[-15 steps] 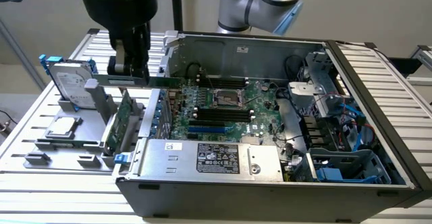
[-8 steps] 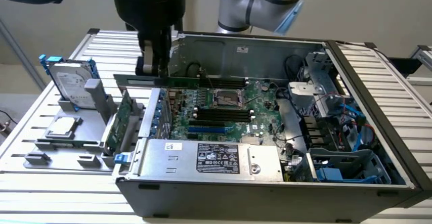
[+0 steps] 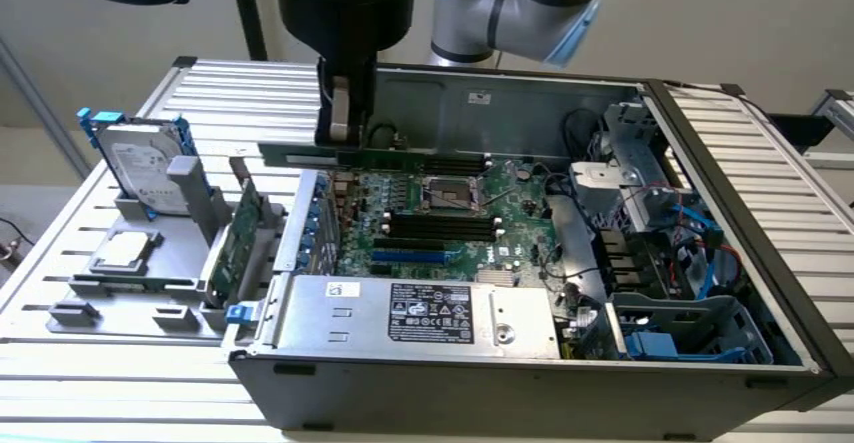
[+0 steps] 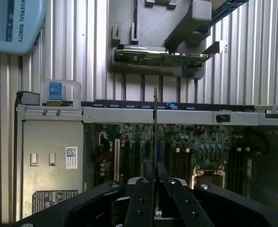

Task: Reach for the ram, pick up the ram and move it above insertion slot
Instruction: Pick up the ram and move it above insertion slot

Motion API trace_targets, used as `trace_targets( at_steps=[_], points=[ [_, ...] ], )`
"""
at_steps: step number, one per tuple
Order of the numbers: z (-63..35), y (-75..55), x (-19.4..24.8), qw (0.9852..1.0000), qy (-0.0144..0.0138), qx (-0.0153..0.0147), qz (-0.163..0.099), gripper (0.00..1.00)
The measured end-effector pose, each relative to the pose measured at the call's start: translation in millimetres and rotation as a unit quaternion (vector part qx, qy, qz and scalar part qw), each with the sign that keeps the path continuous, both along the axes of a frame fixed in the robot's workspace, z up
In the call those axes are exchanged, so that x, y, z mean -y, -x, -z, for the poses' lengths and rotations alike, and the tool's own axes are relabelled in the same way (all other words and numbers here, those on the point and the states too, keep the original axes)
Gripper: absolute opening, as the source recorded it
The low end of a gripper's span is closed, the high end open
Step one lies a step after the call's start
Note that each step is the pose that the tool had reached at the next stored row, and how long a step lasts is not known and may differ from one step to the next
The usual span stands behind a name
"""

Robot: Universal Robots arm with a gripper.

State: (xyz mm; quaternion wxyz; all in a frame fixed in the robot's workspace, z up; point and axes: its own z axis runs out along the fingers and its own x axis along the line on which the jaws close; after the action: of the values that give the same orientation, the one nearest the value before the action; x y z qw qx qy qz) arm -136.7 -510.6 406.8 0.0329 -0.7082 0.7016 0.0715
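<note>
Gripper fingers clamped on the ram, held level above the motherboard, slots at 6 o'clock.

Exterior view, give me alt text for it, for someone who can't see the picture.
A robot gripper holds the ram, a long thin green stick, level above the motherboard inside an open computer case. On the exterior view's left, a grey holder carries a hard drive and a green expansion card.
</note>
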Motion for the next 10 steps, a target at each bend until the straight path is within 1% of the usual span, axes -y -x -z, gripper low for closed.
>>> trace_targets(
  at_steps=[10],
  points=[
    [0.0,-27.3,-11.5,1.0,0.0007,-0.0004,0.0,0.13]
  ],
)
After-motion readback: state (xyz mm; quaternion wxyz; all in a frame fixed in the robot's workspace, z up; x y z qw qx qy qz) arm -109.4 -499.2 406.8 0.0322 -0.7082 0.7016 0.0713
